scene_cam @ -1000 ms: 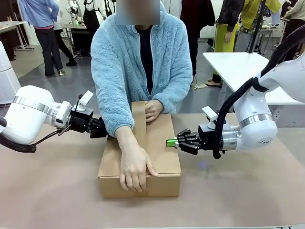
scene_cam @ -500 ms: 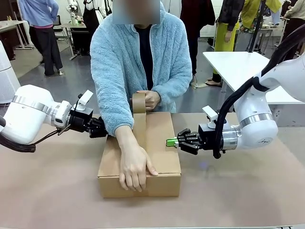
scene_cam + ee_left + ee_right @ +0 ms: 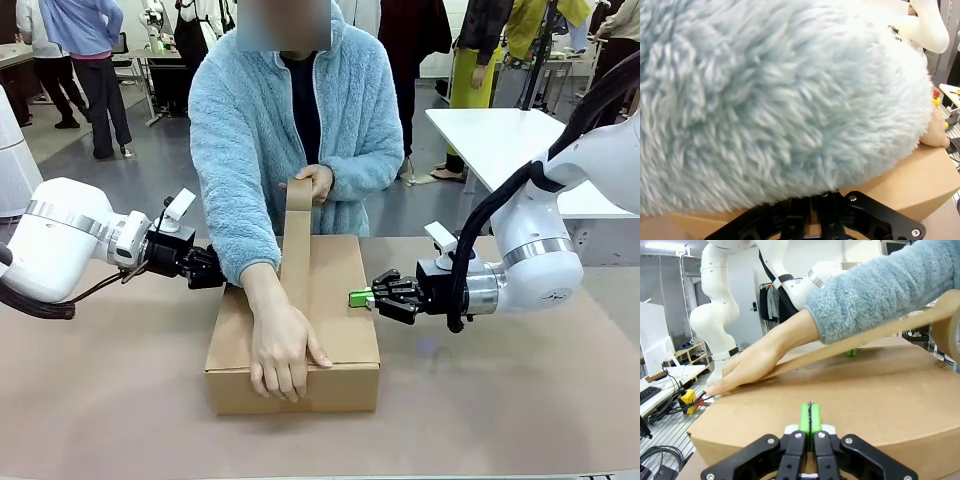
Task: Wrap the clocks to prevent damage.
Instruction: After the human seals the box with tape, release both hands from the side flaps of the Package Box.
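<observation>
Clocks sit unseen inside the cardboard box point(image 3: 293, 320) at frame centre; my closed, empty fingers point(image 3: 361, 298) brace its sides while the person's hand point(image 3: 283, 352) tapes it.

No readable text, label, brand, number or sign is showing anywhere in these views. The cardboard box point(image 3: 320, 330) is presenting plain brown faces, and the brown tape point(image 3: 296, 240) stretching up from it is carrying no print (the strip is bare in the right wrist view as well). The background items are appearing too small and blurred to be offering legible lettering.
</observation>
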Available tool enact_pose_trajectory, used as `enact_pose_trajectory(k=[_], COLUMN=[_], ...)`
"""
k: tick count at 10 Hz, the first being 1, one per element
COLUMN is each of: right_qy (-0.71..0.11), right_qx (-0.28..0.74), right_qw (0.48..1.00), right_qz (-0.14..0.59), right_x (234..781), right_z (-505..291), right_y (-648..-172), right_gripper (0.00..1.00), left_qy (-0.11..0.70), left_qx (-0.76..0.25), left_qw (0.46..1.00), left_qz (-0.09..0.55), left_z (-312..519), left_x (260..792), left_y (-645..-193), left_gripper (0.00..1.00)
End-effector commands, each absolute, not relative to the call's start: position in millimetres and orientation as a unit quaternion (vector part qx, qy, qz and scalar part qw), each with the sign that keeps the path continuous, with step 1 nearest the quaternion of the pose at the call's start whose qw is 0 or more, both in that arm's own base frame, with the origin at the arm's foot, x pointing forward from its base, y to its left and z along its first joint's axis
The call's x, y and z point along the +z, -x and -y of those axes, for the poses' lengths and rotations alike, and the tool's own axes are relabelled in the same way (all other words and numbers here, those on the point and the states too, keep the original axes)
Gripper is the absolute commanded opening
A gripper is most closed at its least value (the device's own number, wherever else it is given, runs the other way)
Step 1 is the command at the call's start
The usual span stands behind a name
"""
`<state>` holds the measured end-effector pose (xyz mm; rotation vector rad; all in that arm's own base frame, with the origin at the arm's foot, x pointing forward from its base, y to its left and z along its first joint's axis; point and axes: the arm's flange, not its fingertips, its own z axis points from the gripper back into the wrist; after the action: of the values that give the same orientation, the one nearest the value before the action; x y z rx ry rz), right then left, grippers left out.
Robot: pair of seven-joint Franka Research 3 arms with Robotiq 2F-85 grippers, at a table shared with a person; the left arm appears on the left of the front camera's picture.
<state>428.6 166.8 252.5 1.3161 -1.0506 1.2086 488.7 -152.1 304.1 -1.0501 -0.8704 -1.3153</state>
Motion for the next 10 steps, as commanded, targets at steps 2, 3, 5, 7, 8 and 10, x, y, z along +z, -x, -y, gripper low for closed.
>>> enact_pose_trajectory(k=[2,3,5,7,8,10], right_qy=[-0.544,-0.544,-0.544,-0.544,-0.544,-0.544], right_qx=[0.502,0.502,0.502,0.502,0.502,0.502], right_qw=[0.512,0.512,0.512,0.512,0.512,0.512], right_qz=[0.436,0.436,0.436,0.436,0.436,0.436], right_x=[251.3,251.3,251.3,251.3,251.3,251.3], right_z=[-167.2,-167.2,-167.2,-167.2,-167.2,-167.2], right_y=[-428.6,-428.6,-428.6,-428.6,-428.6,-428.6], right_gripper=[0.01,0.01,0.01,0.01,0.01,0.01], left_qy=[0.449,0.449,0.449,0.449,0.449,0.449], left_qx=[-0.562,-0.562,-0.562,-0.562,-0.562,-0.562], left_qw=[0.584,0.584,0.584,0.584,0.584,0.584], left_qz=[0.376,0.376,0.376,0.376,0.376,0.376], left_z=[153.6,153.6,153.6,153.6,153.6,153.6], left_x=[302.0,302.0,302.0,302.0,302.0,302.0], left_y=[-488.9,-488.9,-488.9,-488.9,-488.9,-488.9], left_gripper=[0.0,0.0,0.0,0.0,0.0,0.0])
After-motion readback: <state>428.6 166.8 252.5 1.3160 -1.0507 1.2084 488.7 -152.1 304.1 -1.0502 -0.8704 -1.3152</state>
